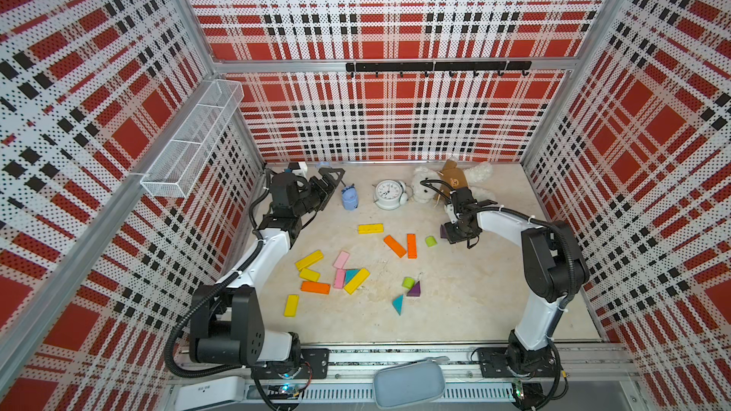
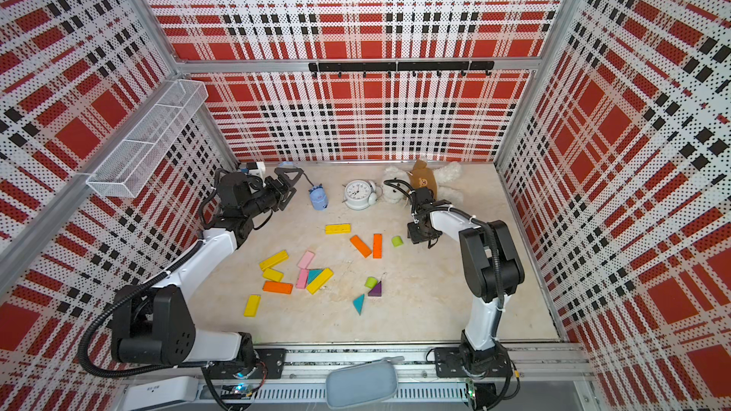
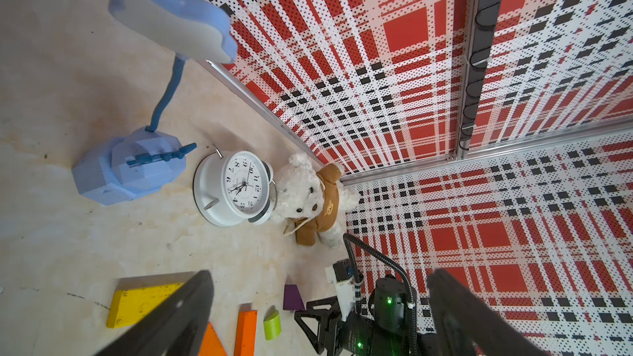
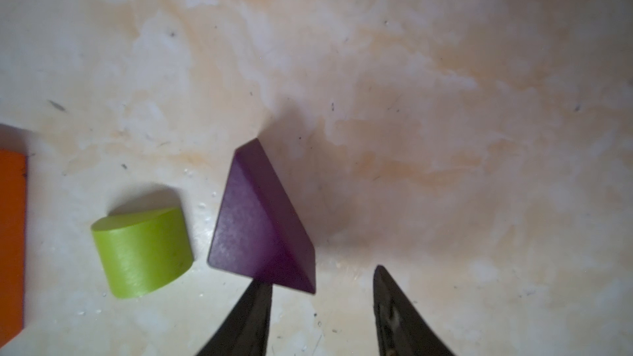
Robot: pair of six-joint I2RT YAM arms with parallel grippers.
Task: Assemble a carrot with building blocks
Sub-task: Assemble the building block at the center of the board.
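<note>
Hovering low over the far right of the tabletop [image 1: 474,302] in both top views, the right gripper [image 1: 455,236] points straight down. Its fingertips are hidden under its own wrist. In a top view only a dark sliver of the purple triangle [image 1: 443,231] shows beside it. A lime-green stub [image 1: 430,241] and two orange bars lie near it towards the middle. The other building blocks [image 1: 340,276] are scattered loosely over the middle of the table, some touching. The left gripper [image 1: 328,183] is raised at the far left, spread wide and empty, near a blue lamp [image 1: 350,197]. A white alarm clock [image 1: 387,193] and a teddy bear [image 1: 423,187] sit along the back wall, the bear partly behind the right arm's cable.

From the left wrist, the left gripper [image 3: 320,273] has its two fingers far apart with nothing between them. One finger covers part of a yellow bar [image 3: 137,306]. An orange bar [image 3: 246,332] is cut off by the frame edge.

From the right wrist, the right gripper [image 4: 323,279] stands parted, the gap between its jaws bare. The purple triangle [image 4: 260,231] rests on the table outside that gap, one corner meeting a fingertip [image 4: 258,297]. I cannot tell whether they actually touch. The lime-green stub [image 4: 144,251] lies just beside the triangle, apart from it. Only an end of an orange bar [image 4: 12,234] shows.
</note>
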